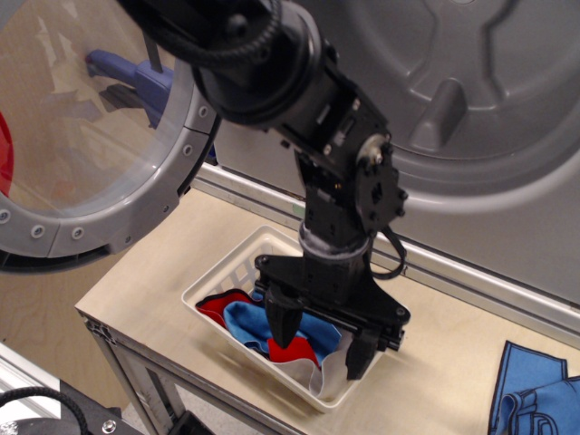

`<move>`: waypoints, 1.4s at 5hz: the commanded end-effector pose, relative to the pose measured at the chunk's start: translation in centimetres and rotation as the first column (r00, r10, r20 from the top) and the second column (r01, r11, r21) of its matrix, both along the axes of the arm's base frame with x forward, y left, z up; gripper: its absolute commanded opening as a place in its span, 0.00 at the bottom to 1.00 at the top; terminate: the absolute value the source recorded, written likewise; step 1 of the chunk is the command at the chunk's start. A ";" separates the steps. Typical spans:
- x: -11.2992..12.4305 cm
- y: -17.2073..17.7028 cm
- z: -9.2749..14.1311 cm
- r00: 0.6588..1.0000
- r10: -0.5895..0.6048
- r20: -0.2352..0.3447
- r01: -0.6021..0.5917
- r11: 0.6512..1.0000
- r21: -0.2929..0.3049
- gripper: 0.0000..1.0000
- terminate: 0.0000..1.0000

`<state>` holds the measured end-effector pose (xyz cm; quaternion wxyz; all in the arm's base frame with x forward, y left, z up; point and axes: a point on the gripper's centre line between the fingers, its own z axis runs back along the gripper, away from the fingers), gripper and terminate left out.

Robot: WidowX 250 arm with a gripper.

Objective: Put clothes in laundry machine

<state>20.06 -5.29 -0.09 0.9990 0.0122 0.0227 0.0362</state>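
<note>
While my arm hides much of the white basket (pixel 214 277), my gripper (pixel 319 340) hangs spread wide over the clothes (pixel 263 332) inside it, grasping nothing. The fingertips (pixel 282 333) dip among them; contact unclear. The laundry machine (pixel 471 100) stands behind, cropped.

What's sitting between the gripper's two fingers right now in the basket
In the only view, the open gripper straddles the clothes in the white basket: blue and red cloth lie between its fingers, with the grey-white piece by the other finger.

Even, bright indoor light falls from above, with soft shadows on the pale table (pixel 163 263). Pale reflections glaze the glass door (pixel 82 118) at left. The image is grainy and slightly soft throughout.
</note>
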 end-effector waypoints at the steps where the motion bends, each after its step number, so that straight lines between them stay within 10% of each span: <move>1: 1.1 1.9 0.0 0.998 0.032 0.054 -0.034 0.998 0.043 1.00 0.00; 7: 4.5 4.7 -4.1 0.998 0.059 -0.014 -0.059 0.997 0.057 1.00 0.00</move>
